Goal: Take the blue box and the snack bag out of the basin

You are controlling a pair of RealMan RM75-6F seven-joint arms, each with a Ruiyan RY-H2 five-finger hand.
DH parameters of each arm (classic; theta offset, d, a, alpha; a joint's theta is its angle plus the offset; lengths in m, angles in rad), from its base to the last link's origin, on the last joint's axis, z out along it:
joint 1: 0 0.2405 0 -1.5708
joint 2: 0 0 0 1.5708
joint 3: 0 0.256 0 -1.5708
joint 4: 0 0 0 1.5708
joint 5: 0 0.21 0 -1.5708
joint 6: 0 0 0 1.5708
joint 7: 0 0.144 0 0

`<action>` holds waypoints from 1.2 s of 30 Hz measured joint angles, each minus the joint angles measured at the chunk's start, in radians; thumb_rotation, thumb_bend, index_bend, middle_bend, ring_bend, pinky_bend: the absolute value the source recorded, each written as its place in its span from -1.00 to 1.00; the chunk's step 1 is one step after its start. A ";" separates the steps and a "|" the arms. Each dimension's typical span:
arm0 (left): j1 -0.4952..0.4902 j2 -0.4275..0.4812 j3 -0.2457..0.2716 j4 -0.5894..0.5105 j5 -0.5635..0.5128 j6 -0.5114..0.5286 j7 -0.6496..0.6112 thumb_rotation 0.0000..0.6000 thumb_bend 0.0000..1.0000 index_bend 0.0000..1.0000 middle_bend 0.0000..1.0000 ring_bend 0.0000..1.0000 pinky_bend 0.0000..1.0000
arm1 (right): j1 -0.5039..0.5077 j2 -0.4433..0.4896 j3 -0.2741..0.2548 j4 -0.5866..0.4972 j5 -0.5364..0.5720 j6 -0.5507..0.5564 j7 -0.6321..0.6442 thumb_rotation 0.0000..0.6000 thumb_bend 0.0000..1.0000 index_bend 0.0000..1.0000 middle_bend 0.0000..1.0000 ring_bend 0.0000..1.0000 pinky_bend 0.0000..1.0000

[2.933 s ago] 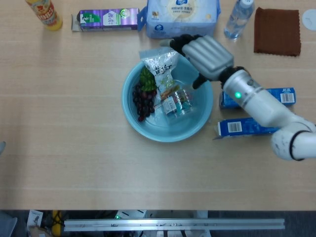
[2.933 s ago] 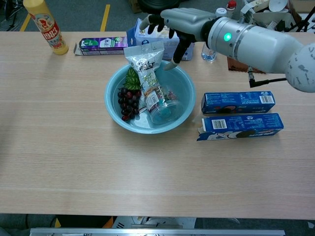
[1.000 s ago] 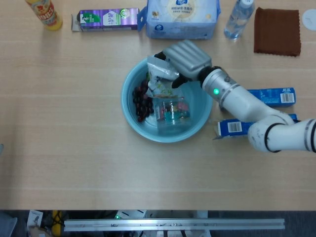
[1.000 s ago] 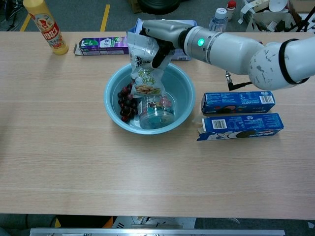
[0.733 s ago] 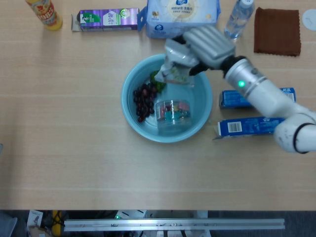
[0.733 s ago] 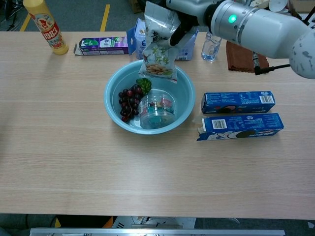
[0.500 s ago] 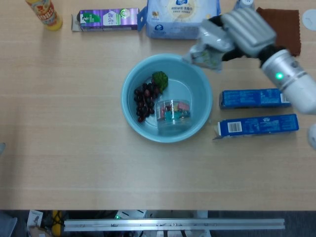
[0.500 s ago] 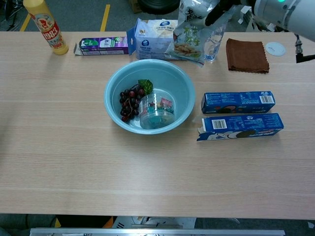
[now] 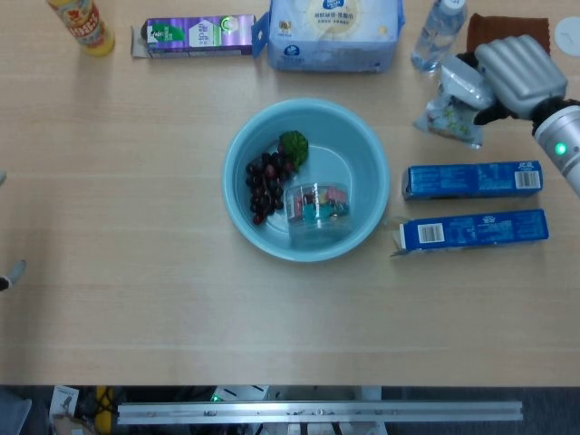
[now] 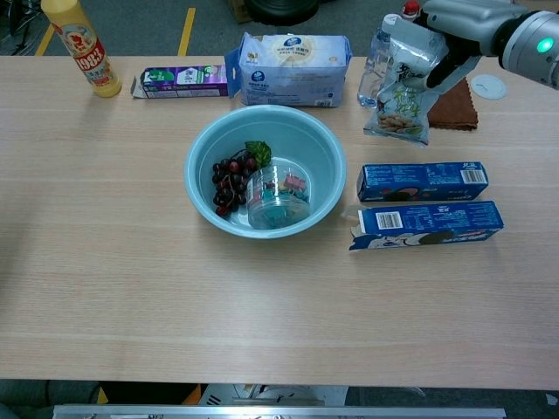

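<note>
Right hand [image 9: 512, 77] grips crinkly snack bag [image 10: 403, 92]

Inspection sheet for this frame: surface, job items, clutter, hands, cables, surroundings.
Surface: light wooden table.
Job's things: snack bag out of the basin, held aloft; two blue boxes on the table right of the basin.
Clutter: grapes and a clear tub in the basin; yellow bottle, purple carton, tissue pack, water bottle, brown cloth.
Hands: right hand grips the snack bag; left hand barely visible at the frame edge.
Cables: nothing seen.
Surroundings: metal rail, floor with a yellow line.
</note>
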 measured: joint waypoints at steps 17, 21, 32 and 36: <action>0.001 0.010 -0.008 -0.005 -0.010 0.012 0.005 1.00 -0.61 -0.96 -0.80 -0.86 -0.89 | -0.006 -0.056 0.005 0.055 -0.069 -0.057 0.055 1.00 -0.36 -0.84 -0.76 -0.72 -0.28; 0.000 0.012 -0.014 -0.003 -0.012 0.016 -0.001 1.00 -0.61 -0.96 -0.80 -0.86 -0.89 | -0.024 -0.034 0.018 0.023 -0.095 -0.020 0.074 1.00 -0.37 -0.87 -0.78 -0.75 -0.33; -0.002 0.011 -0.041 0.029 -0.004 0.057 -0.035 1.00 -0.61 -0.96 -0.80 -0.86 -0.89 | -0.143 0.054 0.013 -0.143 -0.154 0.193 0.049 1.00 -0.39 -0.85 -0.62 -0.75 -0.34; -0.005 0.003 -0.048 0.043 0.008 0.071 -0.046 1.00 -0.61 -0.96 -0.80 -0.86 -0.89 | -0.215 0.098 -0.010 -0.225 -0.179 0.286 0.023 1.00 -0.38 -0.72 -0.52 -0.69 -0.34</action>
